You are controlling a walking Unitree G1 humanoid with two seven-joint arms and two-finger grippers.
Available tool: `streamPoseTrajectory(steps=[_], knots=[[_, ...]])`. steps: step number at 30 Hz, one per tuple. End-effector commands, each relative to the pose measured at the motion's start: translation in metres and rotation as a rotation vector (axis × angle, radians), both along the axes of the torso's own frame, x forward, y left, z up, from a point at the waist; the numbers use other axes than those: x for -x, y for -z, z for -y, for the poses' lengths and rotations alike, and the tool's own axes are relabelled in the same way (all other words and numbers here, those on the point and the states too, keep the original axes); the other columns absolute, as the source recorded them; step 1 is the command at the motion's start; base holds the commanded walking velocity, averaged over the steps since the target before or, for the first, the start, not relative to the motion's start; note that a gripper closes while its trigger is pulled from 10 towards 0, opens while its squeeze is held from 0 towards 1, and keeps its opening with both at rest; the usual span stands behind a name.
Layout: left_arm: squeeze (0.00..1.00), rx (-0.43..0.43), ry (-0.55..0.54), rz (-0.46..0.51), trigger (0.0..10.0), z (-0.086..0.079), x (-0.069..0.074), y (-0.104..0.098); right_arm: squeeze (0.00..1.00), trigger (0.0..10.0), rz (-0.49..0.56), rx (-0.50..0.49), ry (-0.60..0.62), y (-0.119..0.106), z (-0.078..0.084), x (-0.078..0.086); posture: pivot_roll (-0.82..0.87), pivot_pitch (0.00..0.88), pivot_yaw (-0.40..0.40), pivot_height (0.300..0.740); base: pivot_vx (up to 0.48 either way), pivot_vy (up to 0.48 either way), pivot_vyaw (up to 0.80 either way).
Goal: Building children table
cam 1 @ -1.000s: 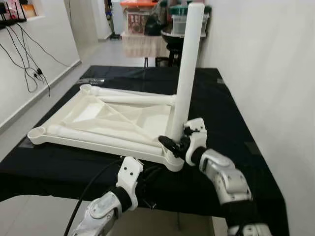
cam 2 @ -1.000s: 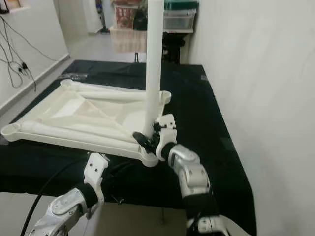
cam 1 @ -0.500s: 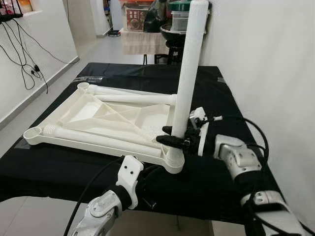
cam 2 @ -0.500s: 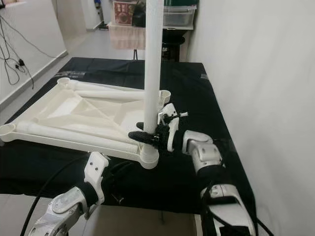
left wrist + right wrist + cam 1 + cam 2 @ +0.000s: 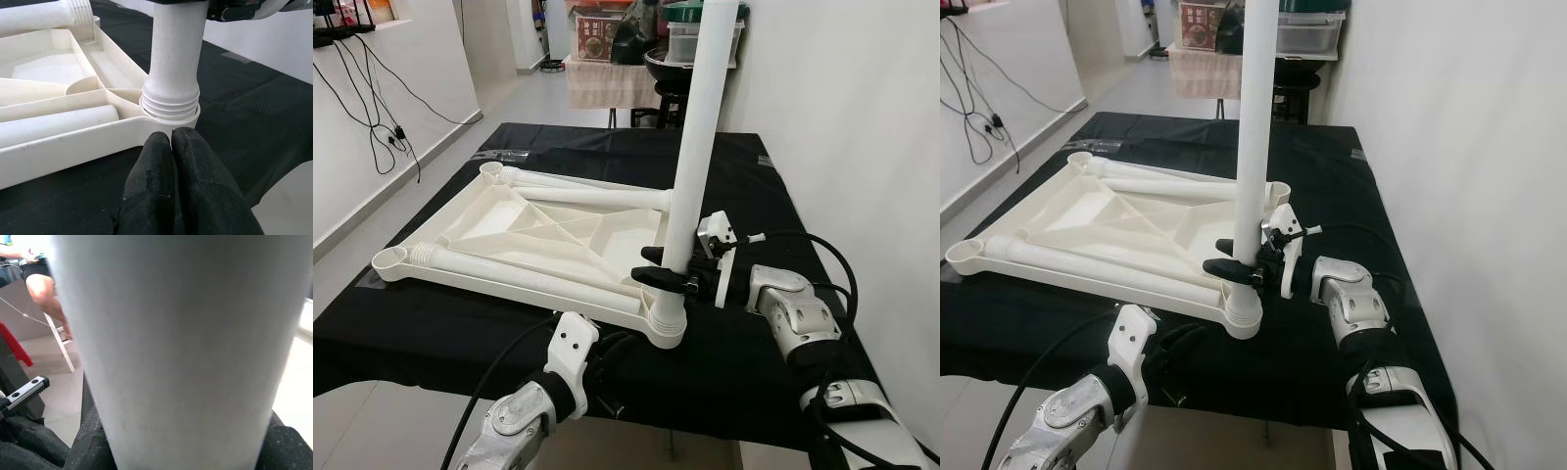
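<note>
A white plastic table top lies upside down on the black-covered table. One white leg stands upright in its near right corner socket, its threads showing above the rim. My right gripper reaches in from the right and is shut on this leg just above the socket; black fingers flank the leg. My left gripper is shut and empty, its tips at the socket's outer wall, low by the table's front edge. Three more legs lie inside the top.
A white wall runs close along the table's right side. Behind the table stand a stool and storage boxes. Cables hang on the left wall. A seated person's leg shows in the right wrist view.
My right gripper has risen from the socket's base and swung round to the leg's right side, closing on it with fingers level. The left gripper has stayed put. The camera shifted slightly.
</note>
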State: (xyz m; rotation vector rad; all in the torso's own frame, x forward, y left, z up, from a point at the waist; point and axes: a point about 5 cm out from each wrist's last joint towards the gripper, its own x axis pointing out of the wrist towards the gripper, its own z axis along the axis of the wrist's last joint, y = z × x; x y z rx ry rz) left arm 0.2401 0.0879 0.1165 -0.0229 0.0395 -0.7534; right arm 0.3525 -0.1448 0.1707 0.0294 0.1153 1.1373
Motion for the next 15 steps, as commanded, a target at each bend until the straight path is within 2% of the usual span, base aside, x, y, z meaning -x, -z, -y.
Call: streamPoseTrajectory(steps=[1, 3, 4, 7, 8, 9, 10, 15], knots=[[0.0, -0.008, 0.003, -0.01, 10.0, 0.0, 0.001, 0.003, 0.0, 0.0, -0.044, -0.001, -0.022, 0.007, -0.003, 0.003, 0.0, 0.003, -0.055, 0.74, 0.0, 0.0, 0.0], [0.0, -0.007, 0.003, -0.011, 10.0, 0.0, 0.002, 0.003, 0.0, 0.0, -0.038, 0.003, 0.004, 0.009, 0.0, 0.004, 0.0, 0.009, -0.055, 0.74, 0.0, 0.0, 0.0], [0.0, -0.005, 0.005, -0.016, 10.0, -0.003, 0.002, 0.003, 0.0, 0.0, -0.071, 0.036, 0.531, 0.041, -0.03, 0.018, -0.02, 0.015, -0.039, 0.74, 0.0, 0.0, 0.0], [0.0, -0.005, 0.005, -0.016, 10.0, -0.003, 0.002, 0.003, 0.0, 0.0, -0.071, 0.036, 0.531, 0.041, -0.03, 0.018, -0.02, 0.015, -0.039, 0.74, 0.0, 0.0, 0.0], [0.0, -0.004, 0.01, -0.019, 10.0, -0.003, 0.002, 0.003, 0.0, 0.0, -0.099, 0.043, 0.703, 0.049, -0.031, 0.023, -0.02, 0.015, -0.038, 0.74, 0.0, 0.0, 0.0], [0.0, -0.004, 0.01, -0.019, 10.0, -0.003, 0.002, 0.003, 0.0, 0.0, -0.099, 0.043, 0.703, 0.049, -0.031, 0.023, -0.02, 0.015, -0.038, 0.74, 0.0, 0.0, 0.0], [0.0, -0.003, 0.005, -0.015, 10.0, -0.004, 0.001, 0.002, 0.0, 0.0, -0.112, 0.033, 0.782, 0.052, -0.033, 0.024, -0.03, 0.015, -0.033, 0.74, 0.0, 0.0, 0.0], [0.0, -0.003, 0.003, -0.011, 10.0, -0.003, -0.001, 0.001, 0.0, 0.0, -0.125, 0.022, 0.775, 0.053, -0.032, 0.022, -0.03, 0.011, -0.042, 0.74, 0.0, 0.0, 0.0]])
